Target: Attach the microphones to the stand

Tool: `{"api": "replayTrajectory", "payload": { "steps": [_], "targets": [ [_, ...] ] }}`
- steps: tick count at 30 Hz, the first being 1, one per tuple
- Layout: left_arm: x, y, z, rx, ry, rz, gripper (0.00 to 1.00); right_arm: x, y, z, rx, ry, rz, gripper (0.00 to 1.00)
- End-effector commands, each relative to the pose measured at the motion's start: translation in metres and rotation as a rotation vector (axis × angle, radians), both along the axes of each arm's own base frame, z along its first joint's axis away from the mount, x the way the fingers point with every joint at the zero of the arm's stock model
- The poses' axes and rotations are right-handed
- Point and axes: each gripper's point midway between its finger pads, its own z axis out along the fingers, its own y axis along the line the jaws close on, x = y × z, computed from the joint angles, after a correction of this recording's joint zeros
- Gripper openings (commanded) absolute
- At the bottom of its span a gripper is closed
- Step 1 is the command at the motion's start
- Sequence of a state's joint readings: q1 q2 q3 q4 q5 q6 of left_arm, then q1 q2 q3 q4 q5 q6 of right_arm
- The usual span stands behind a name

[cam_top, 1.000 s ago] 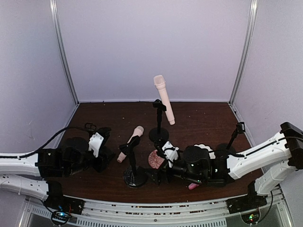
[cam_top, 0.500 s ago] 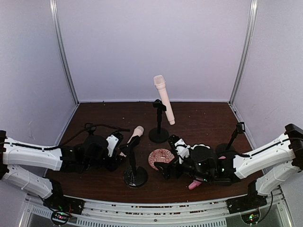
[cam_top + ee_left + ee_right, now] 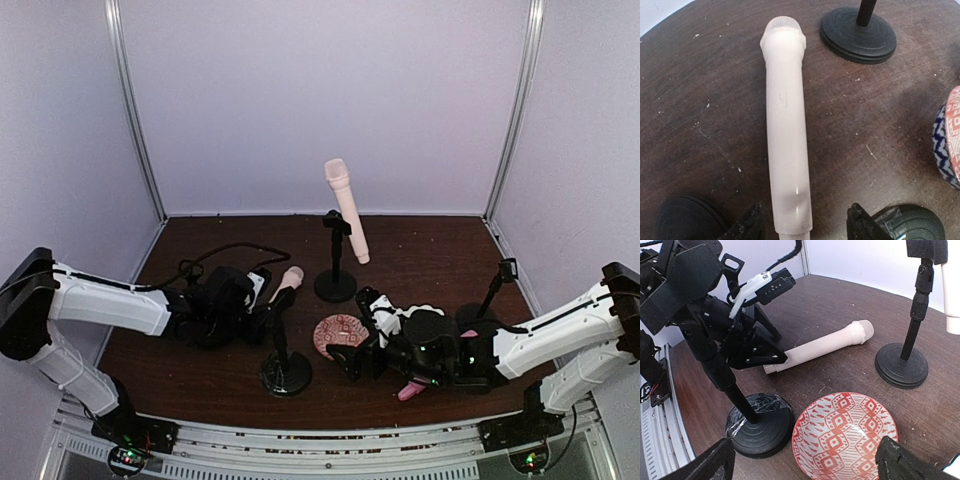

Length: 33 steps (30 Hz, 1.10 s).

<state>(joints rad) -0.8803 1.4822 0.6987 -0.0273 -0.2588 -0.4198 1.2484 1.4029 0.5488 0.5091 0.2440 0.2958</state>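
Observation:
A peach microphone (image 3: 284, 284) lies on the brown table, head pointing to the back; it also shows in the left wrist view (image 3: 786, 125) and the right wrist view (image 3: 825, 345). My left gripper (image 3: 805, 224) is open, one finger on each side of its butt end, not touching. A second peach microphone (image 3: 347, 210) sits clipped on the back stand (image 3: 335, 272). The pink microphone (image 3: 409, 390) peeks out from under my right arm. My right gripper (image 3: 807, 462) is open and empty above a red-patterned bowl (image 3: 847, 440).
A front stand (image 3: 284, 368) with an empty clip stands right beside my left gripper (image 3: 258, 302); its base shows in the right wrist view (image 3: 760, 426). A third stand (image 3: 494, 290) with an empty clip is at the right. The bowl (image 3: 336, 334) lies between the stands.
My left arm has reached forward and right until its open fingers straddle the lying peach microphone's butt end. My right gripper shifted slightly right, then held still over the bowl.

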Motion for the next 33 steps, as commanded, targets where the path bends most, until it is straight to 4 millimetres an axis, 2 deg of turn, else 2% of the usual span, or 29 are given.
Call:
{"api": "replayTrajectory", "payload": {
  "steps": [1, 6, 11, 17, 20, 22, 25, 28, 33],
  "targets": [
    [0.013, -0.006, -0.005, -0.01, 0.045, 0.023, 0.57, 0.0, -0.002, 0.002, 0.015, -0.006, -0.002, 1.0],
    [0.024, 0.001, -0.018, 0.055, 0.09, 0.075, 0.52, 0.004, -0.005, 0.0, 0.007, -0.009, -0.022, 1.0],
    [0.032, -0.002, -0.03, 0.068, 0.139, 0.065, 0.5, 0.004, -0.006, -0.001, 0.006, -0.011, -0.022, 1.0],
    [0.035, -0.007, -0.043, 0.079, 0.213, 0.023, 0.41, 0.004, -0.007, -0.001, 0.007, -0.009, -0.02, 1.0],
    [0.037, -0.009, -0.042, 0.091, 0.225, 0.002, 0.32, 0.003, -0.007, -0.001, 0.008, -0.007, -0.017, 1.0],
    [0.039, -0.006, -0.035, 0.104, 0.21, 0.006, 0.24, 0.003, -0.007, -0.001, 0.009, -0.008, -0.016, 1.0],
    [0.046, 0.0, -0.01, 0.114, 0.144, 0.028, 0.14, 0.003, -0.007, 0.001, 0.009, -0.011, -0.014, 1.0],
    [0.049, 0.01, 0.019, 0.128, 0.081, 0.054, 0.0, 0.003, -0.007, 0.003, 0.01, -0.017, -0.012, 1.0],
    [0.05, 0.019, 0.067, 0.099, -0.01, 0.065, 0.0, 0.005, -0.009, 0.01, -0.003, -0.036, -0.02, 1.0]
  ]
}}
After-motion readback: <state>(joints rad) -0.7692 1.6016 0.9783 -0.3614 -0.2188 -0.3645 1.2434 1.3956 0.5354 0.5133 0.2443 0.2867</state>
